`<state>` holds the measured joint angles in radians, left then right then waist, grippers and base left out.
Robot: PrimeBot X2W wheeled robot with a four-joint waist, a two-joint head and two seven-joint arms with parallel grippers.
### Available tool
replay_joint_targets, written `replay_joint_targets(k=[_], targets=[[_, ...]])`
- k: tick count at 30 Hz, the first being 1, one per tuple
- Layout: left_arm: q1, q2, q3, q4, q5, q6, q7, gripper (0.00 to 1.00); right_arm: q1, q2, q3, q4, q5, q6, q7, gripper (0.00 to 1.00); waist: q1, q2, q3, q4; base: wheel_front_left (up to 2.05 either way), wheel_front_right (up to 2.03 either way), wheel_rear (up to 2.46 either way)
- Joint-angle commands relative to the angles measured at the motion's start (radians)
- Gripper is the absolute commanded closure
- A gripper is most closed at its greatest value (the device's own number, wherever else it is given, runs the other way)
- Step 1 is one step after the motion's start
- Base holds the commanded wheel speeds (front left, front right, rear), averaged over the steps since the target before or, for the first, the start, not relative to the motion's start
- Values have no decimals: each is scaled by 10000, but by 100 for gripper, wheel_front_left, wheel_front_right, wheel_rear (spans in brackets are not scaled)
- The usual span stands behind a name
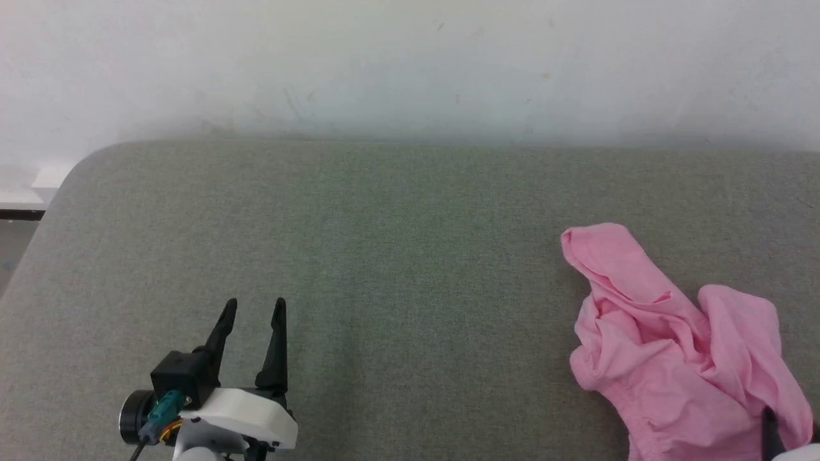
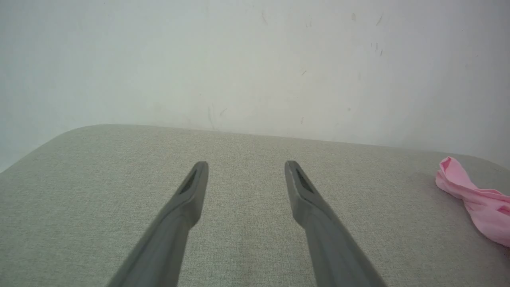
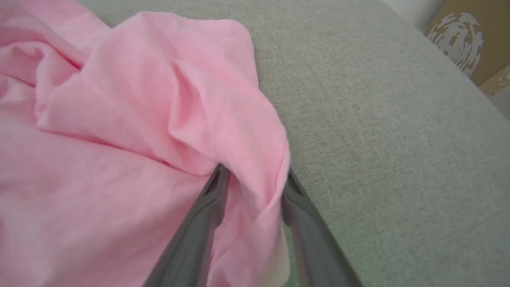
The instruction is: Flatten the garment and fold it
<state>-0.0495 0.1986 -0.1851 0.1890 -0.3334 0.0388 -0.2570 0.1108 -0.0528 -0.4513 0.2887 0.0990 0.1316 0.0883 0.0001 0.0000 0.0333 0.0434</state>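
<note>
The garment (image 1: 672, 346), light pink shorts, lies crumpled at the right of the grey fabric surface (image 1: 384, 256), with a gathered hem showing at its near edge. In the left wrist view the garment (image 2: 478, 199) shows far off to the right. My right gripper (image 3: 255, 177) stands open at the bunched garment (image 3: 119, 159), its two fingers straddling a raised fold at the cloth's right edge; one dark finger (image 1: 769, 432) shows in the head view. My left gripper (image 1: 254, 304) is open and holds nothing, raised over bare surface at the near left, its fingers (image 2: 195, 191) wide apart.
A white scuffed wall (image 1: 410, 64) runs along the back of the surface. The surface's far left corner (image 1: 77, 173) is rounded. A brown cardboard box (image 3: 474, 44) stands beyond the right edge.
</note>
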Motion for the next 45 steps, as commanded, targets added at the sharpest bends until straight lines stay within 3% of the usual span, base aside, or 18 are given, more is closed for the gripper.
replay_joint_targets(k=[1,5,8,16,20,25,26,27,28,34,38,45], targets=[[-87,-4,56,15,113,-60,-46,0,-190,24,38,-77,70,-9,-235,0,-1,0,-3,-31,0,0,0],[-48,-46,125,34,134,-89,-47,0,-657,25,453,-684,40,-9,-916,0,-1,0,-45,-113,0,0,0],[-77,-76,133,37,167,-134,-47,0,-1037,25,1531,-1092,-67,-9,-780,0,-1,0,-37,-90,0,0,0],[-246,-219,120,0,265,-228,-47,0,-1826,-169,4907,-1148,-164,-9,2067,0,-1,0,177,138,0,0,0],[-386,-287,102,-11,327,-345,-47,0,-2283,-754,5629,-20,354,-9,3502,0,-1,0,395,333,0,0,0],[-546,-388,74,77,419,-459,-47,0,-2653,-1219,5950,1258,1008,-9,4398,0,-1,0,544,547,0,0,0],[-561,-404,86,94,430,-473,-47,0,-2707,-1224,5976,1397,1139,-9,4490,53,-1,0,555,558,0,0,0],[-545,-461,122,134,365,-488,-47,0,-2767,-1228,6035,1474,1240,-9,4510,86,-1,0,554,563,0,0,0],[-525,-512,157,184,276,-522,-47,0,-2826,-1209,6078,1513,1334,-9,4458,100,-1,0,551,562,0,0,0],[-559,-595,188,341,292,-601,-47,0,-3262,-1065,6653,1164,1508,-9,3295,100,-1,0,429,601,0,0,0],[-512,-587,207,431,374,-596,-47,0,-3319,-833,8028,462,1926,-9,2733,100,-1,0,260,602,0,0,0],[-387,-564,290,448,417,-563,-47,0,-1968,-1363,10379,-1265,2907,-9,3359,100,-1,0,125,666,0,0,0]])
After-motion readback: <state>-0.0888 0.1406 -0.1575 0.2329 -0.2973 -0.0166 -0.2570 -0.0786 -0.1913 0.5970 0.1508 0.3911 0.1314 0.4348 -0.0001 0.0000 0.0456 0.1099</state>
